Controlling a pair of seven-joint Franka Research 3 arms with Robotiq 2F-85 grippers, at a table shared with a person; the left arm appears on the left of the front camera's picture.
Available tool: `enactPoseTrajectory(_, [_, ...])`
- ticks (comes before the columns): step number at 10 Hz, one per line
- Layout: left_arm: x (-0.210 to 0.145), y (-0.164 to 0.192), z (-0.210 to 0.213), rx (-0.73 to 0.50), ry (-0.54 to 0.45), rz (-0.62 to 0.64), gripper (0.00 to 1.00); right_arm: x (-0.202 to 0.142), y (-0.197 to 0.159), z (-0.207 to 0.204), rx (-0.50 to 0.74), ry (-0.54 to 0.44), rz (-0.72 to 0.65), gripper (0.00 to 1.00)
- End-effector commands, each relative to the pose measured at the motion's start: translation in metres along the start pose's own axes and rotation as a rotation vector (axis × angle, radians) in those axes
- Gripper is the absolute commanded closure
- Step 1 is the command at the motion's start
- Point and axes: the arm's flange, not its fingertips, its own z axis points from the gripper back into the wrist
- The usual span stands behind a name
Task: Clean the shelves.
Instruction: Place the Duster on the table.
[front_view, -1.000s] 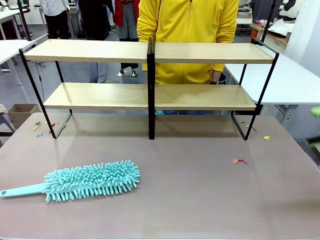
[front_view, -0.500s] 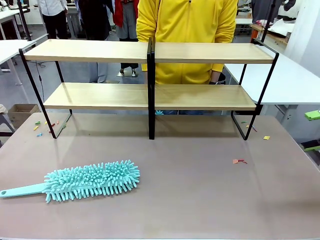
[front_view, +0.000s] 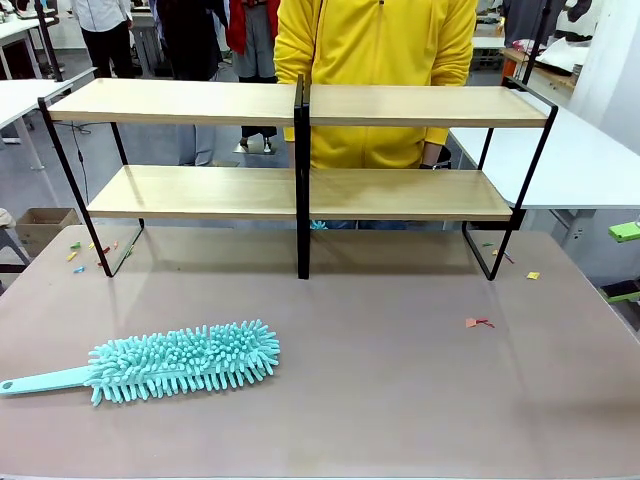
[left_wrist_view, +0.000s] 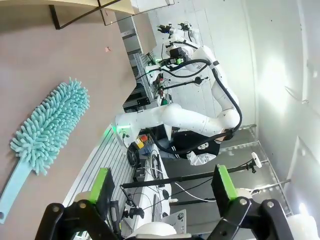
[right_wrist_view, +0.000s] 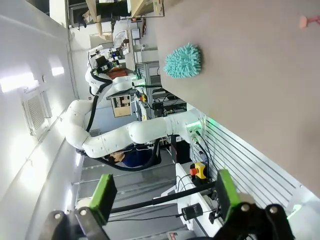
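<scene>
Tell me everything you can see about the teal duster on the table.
The duster lies flat on the grey-brown table, near its front left, well in front of the shelves and apart from them. Its head is a long, plump oval of soft teal noodle-like strands, probably microfibre chenille. A flat, pale teal handle, plastic by the look, sticks out toward the left edge, with a small hole at its tip. Nothing holds or touches it but the tabletop. The left wrist view shows it too, unclamped.
</scene>
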Motion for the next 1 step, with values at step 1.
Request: enactPoseTrajectory(1, [-0.0053, -0.0002, -0.0009, 0.014, 0.009, -0.018, 0.00, -0.0027, 0.0014, 0.0065, -0.002, 0.007, 0.016, 0.00])
